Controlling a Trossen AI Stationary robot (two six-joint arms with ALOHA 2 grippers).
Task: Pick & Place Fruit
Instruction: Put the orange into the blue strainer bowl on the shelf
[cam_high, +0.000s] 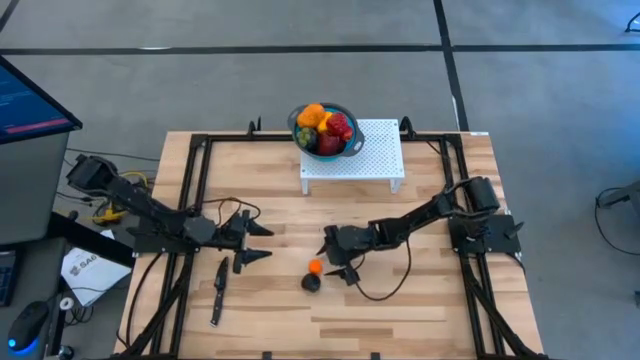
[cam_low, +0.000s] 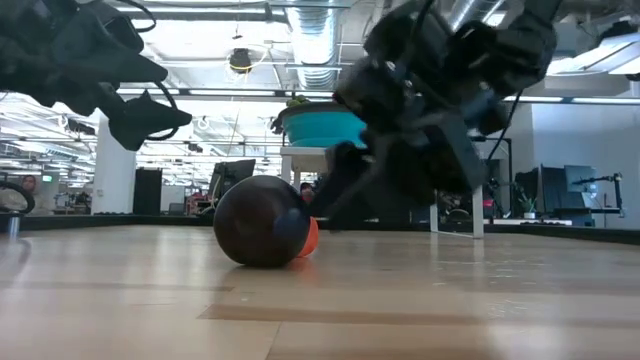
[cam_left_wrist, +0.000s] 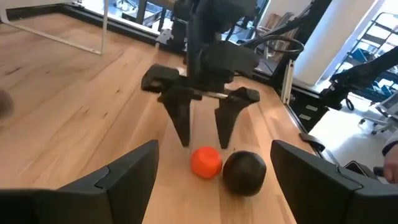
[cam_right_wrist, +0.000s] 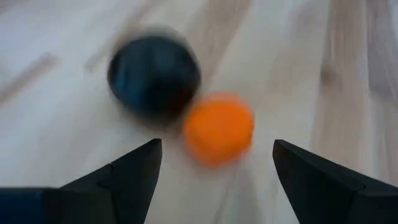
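Near-black fruit (cam_low: 257, 221) touching orange fruit (cam_high: 315, 266), seemingly round, beneath right gripper's (cam_high: 338, 256) spread fingers.

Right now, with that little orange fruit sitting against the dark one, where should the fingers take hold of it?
Probably from above, across the orange fruit's round middle. The near-black fruit touches one side, so the fingers should close on the two free sides. The right gripper hangs open just above it.

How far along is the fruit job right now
Mostly done: the blue bowl on the white stand already holds several fruits. In hand: the right gripper, jaws open, hovers by the orange fruit. Left: that one and the dark fruit touching it. The left gripper waits, open.
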